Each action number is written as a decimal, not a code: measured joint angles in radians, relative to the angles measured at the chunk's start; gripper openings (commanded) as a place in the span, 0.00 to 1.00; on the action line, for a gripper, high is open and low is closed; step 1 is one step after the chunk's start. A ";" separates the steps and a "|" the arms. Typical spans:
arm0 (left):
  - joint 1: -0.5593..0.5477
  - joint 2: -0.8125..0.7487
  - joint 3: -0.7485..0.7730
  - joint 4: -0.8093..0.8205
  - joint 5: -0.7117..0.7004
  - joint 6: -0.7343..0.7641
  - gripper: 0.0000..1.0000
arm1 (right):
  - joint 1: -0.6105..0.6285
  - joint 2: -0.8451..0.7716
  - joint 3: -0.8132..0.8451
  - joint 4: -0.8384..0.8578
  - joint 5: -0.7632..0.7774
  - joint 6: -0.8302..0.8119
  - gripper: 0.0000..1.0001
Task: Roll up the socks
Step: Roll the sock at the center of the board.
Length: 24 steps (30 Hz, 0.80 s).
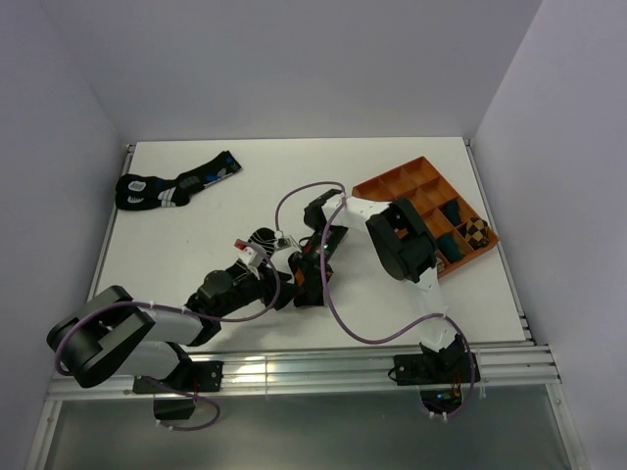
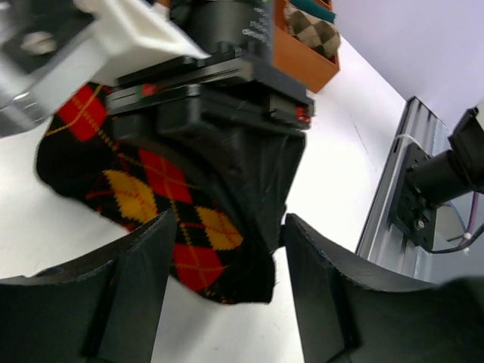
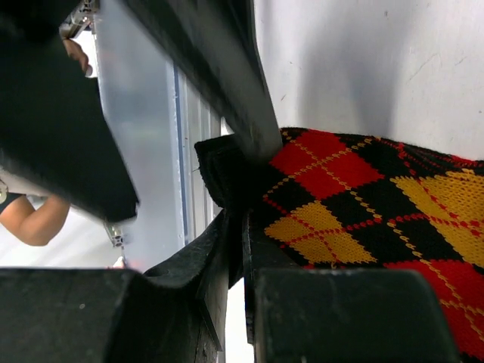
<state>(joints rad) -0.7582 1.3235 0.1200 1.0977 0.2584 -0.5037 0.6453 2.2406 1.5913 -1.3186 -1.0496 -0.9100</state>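
In the left wrist view, our left gripper [image 2: 227, 227] stands wide. Its two dark fingers [image 2: 140, 287] rise from the bottom edge, and the bunched end of the argyle sock [image 2: 162, 193] hangs between them, close to both but not squeezed. Our right gripper [image 3: 236, 249] is narrow, nipping the sock's black edge at the lower middle of the right wrist view. The red and orange diamonds spread from there to the right edge, over the white table [image 3: 363, 68]. From above, the sock sits mid-frame where both wrists meet. An orange tray [image 1: 392, 184] lies at the right, and black-and-blue socks [image 1: 171, 188] at the upper left.
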 measured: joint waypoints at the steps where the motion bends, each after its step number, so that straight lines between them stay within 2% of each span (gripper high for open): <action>1: -0.002 0.018 0.011 0.008 0.014 0.005 0.66 | 0.000 0.002 0.004 -0.003 -0.001 0.000 0.15; 13: -0.005 0.148 0.023 0.117 0.148 0.005 0.66 | 0.000 0.008 0.014 -0.006 -0.009 0.000 0.14; 24: -0.005 0.180 0.016 0.135 0.171 0.003 0.67 | 0.000 0.008 0.019 -0.008 -0.010 -0.013 0.13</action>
<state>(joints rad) -0.7631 1.5036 0.1356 1.2331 0.4294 -0.5011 0.6453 2.2482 1.6108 -1.3266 -1.0592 -0.9230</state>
